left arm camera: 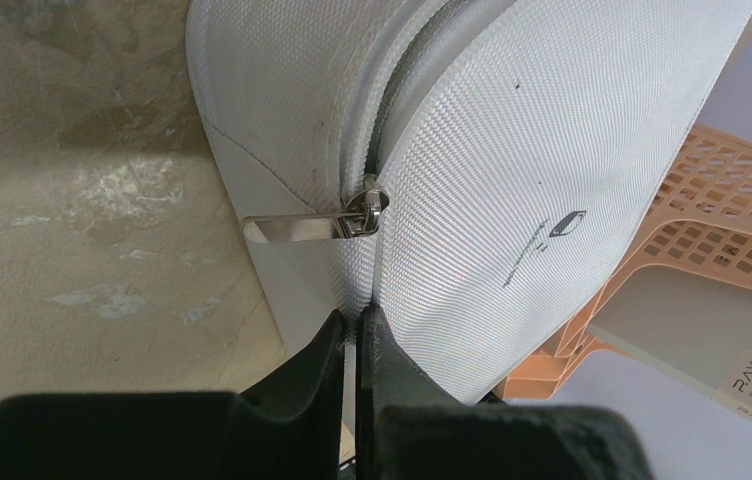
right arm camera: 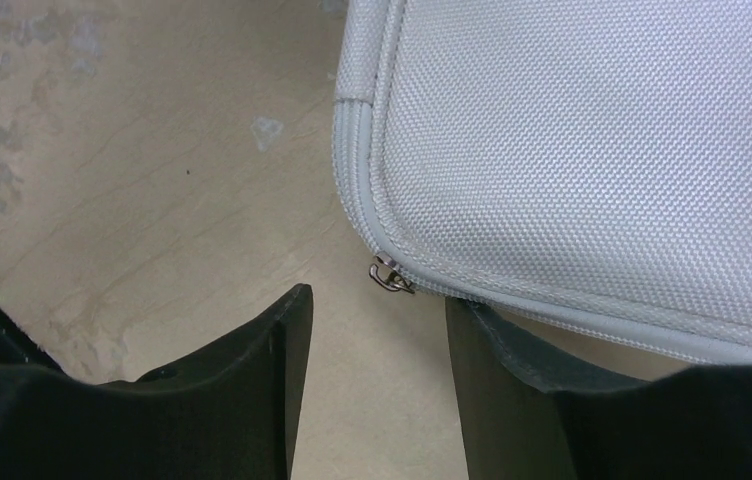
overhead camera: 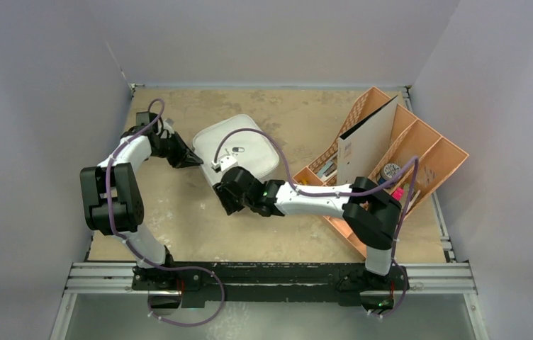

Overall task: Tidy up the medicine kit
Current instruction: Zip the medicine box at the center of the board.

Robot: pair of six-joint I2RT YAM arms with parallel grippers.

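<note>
medicine kit [overhead camera: 239, 150] lies closed on the surface [overhead camera: 178, 227] between both hands. left hand [left arm camera: 355, 325] is closed tight at its zip seam [left arm camera: 382, 120], perhaps nipping it. right hand [right arm camera: 377, 300] gapes empty at the near corner, zip slider [right arm camera: 389, 275] just ahead.

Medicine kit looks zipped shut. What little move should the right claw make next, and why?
Probably nudge the right gripper forward and close it on the small zipper pull. Its jaws stand open, the pull sits just ahead of the gap at the medicine kit's corner, and the kit is closed. The left gripper is shut, tips at the zip seam.
</note>
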